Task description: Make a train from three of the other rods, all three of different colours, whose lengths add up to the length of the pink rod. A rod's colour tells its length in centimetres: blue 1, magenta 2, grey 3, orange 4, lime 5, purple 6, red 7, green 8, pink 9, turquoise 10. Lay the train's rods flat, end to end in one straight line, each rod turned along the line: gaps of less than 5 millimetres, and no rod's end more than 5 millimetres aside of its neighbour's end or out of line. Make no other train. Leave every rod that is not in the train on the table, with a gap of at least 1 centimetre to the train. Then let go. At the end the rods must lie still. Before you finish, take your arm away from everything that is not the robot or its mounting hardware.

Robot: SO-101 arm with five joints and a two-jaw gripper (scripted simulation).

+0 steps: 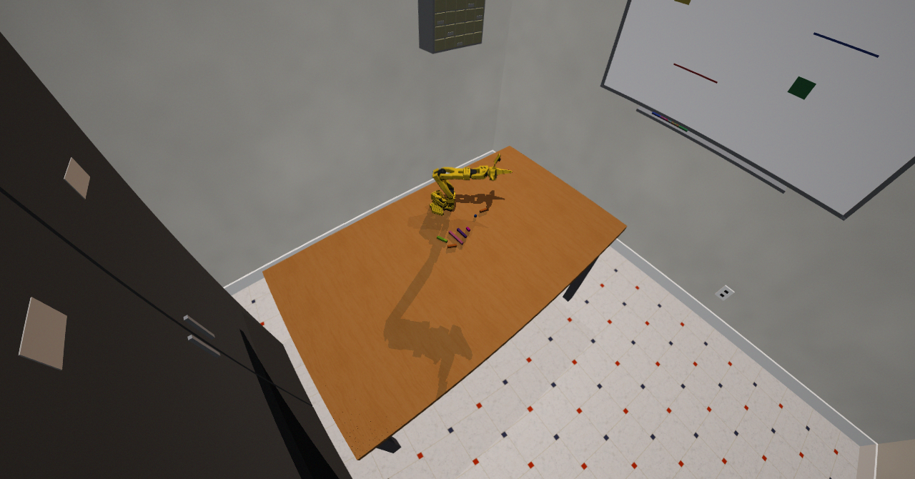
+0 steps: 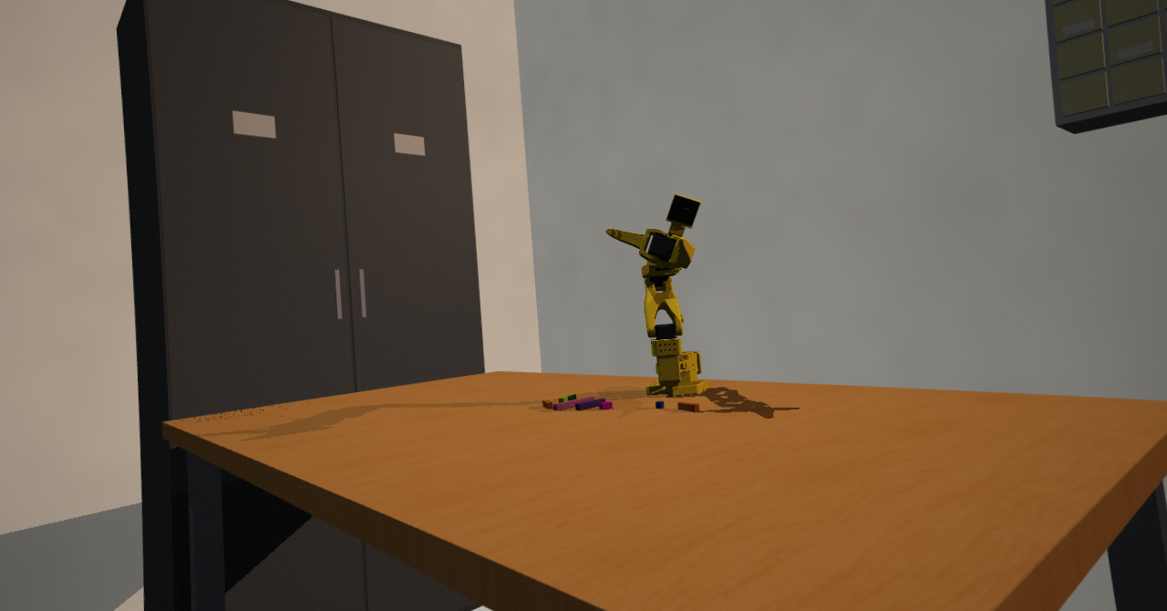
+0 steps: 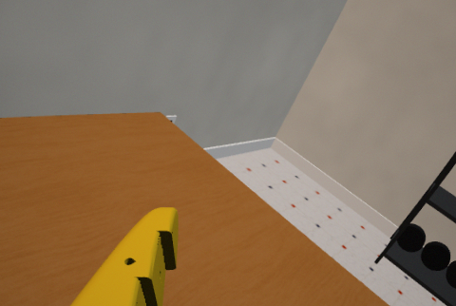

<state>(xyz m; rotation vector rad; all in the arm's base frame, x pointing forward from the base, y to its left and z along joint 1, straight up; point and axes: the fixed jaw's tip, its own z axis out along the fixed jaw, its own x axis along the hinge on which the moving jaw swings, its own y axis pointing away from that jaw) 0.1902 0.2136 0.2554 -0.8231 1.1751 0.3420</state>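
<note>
My gripper (image 1: pixel 504 163) (image 2: pixel 620 235) is open and empty, held high above the table and pointing away from the rods. In the wrist view only its yellow fixed jaw (image 3: pixel 127 287) shows, over bare table. No rod shows there. A cluster of rods lies in front of the arm's base: a long pink rod (image 1: pixel 454 237) (image 2: pixel 573 402), a purple rod (image 1: pixel 461 231) (image 2: pixel 589 404), a short magenta rod (image 1: pixel 467 227) (image 2: pixel 606 404), a green rod (image 1: pixel 441 239) (image 2: pixel 567 398) and an orange rod (image 1: pixel 451 245) (image 2: pixel 547 402). A tiny blue rod (image 1: pixel 475 215) (image 2: pixel 659 403) and an orange-red rod (image 1: pixel 483 209) (image 2: pixel 689 406) lie apart, nearer the base.
The arm's base (image 1: pixel 442 202) (image 2: pixel 676 375) stands near the table's far edge by the wall. The wooden table (image 1: pixel 396 322) (image 2: pixel 734 493) (image 3: pixel 76 173) stretches wide around the rods. A dark cabinet (image 2: pixel 310 199) stands beyond the table.
</note>
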